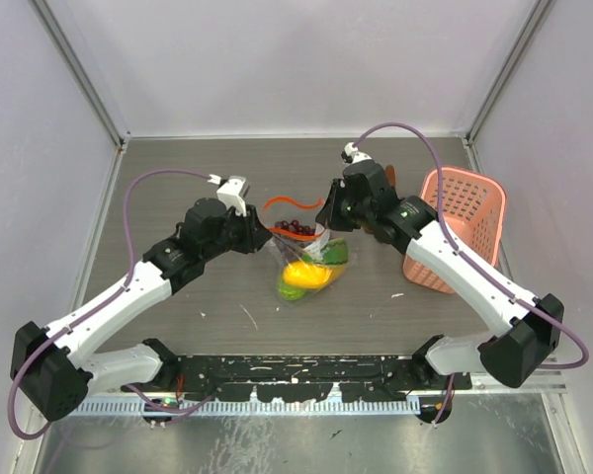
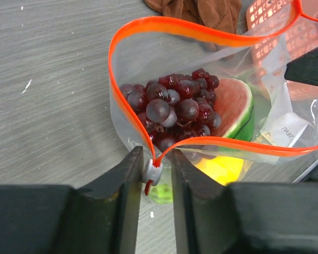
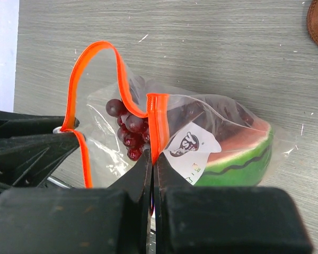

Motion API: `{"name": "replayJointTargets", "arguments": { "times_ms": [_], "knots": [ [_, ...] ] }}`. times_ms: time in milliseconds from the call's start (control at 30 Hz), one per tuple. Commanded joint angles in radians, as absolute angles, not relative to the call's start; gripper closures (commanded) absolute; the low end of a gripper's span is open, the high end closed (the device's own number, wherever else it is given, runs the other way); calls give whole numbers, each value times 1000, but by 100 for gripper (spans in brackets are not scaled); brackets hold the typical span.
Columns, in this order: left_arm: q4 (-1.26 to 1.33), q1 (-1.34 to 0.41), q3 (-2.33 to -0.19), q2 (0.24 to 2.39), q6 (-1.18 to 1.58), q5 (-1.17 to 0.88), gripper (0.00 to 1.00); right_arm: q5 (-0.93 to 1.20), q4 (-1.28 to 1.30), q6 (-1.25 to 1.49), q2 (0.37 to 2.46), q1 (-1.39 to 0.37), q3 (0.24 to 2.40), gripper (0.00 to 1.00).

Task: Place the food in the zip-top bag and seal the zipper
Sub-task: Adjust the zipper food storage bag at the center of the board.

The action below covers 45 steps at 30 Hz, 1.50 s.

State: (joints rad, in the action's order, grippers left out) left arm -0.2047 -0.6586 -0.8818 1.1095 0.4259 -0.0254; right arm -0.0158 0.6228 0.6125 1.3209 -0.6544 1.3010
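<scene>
At top-view centre, the bag [image 1: 311,265], food [image 2: 175,108] inside, is held by its zipper [image 2: 169,22], the white tip [image 2: 152,173] clamped in the left gripper [image 2: 155,154] and the far end in the right gripper [image 3: 152,159], seemingly so the gaping mouth can be sealed.

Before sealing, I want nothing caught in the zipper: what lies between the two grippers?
Left wrist view: the open zipper loop spans between left gripper and right gripper, with the grape bunch and red-pink slice inside the bag.
</scene>
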Motion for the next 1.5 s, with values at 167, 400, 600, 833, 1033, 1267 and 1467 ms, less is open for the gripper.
{"name": "replayJointTargets", "arguments": {
  "times_ms": [167,400,600,833,1033,1267,1467],
  "knots": [
    [-120,-652,-909,1105,380,-37,100,-19,545,619,1241,-648,1297,100],
    [-242,-652,-1041,1068,296,-109,100,-3,583,573,1193,-564,1279,81],
    [-341,-654,-1161,1077,199,-265,100,34,629,483,1186,-523,1301,55],
    [-475,-660,-1248,1082,63,-367,100,57,697,285,1237,-513,1408,34],
    [-558,-667,-1277,1073,-24,-419,100,184,682,83,1297,-514,1457,28],
    [-582,-680,-1271,1052,-59,-457,100,289,592,-99,1398,-514,1452,12],
    [-589,-687,-1260,1030,-70,-475,100,387,574,-226,1499,-515,1547,7]
  ]
}}
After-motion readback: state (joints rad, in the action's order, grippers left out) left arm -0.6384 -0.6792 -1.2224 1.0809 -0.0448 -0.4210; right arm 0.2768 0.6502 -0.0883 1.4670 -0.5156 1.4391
